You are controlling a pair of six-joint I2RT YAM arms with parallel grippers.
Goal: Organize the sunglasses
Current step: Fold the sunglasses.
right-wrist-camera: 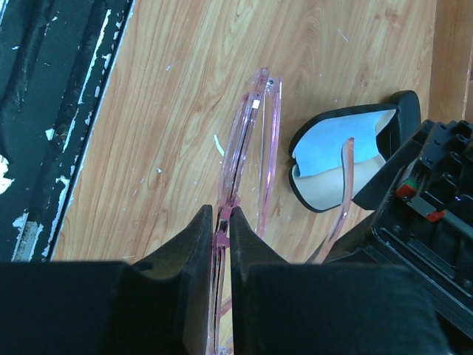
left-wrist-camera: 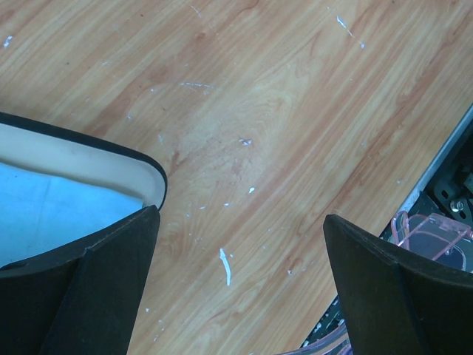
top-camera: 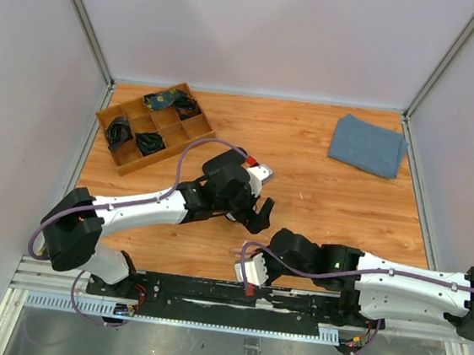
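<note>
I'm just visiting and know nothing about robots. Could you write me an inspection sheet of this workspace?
Surface: wooden table, scuffed with white flecks.
Job's things: pink sunglasses, pinched by right tool; no other pair identifiable.
Clutter: open black case holding blue cloth; compartment tray with dark items; folded blue towel.
Tools: left tool open, empty; right tool shut.
Cables: purple cable along each arm.
Surroundings: pale walls, metal frame.

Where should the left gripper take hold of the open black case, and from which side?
Probably its rim wall, from above: the case lies open with its inside facing up, so the open left gripper could put one finger inside and one outside.
</note>
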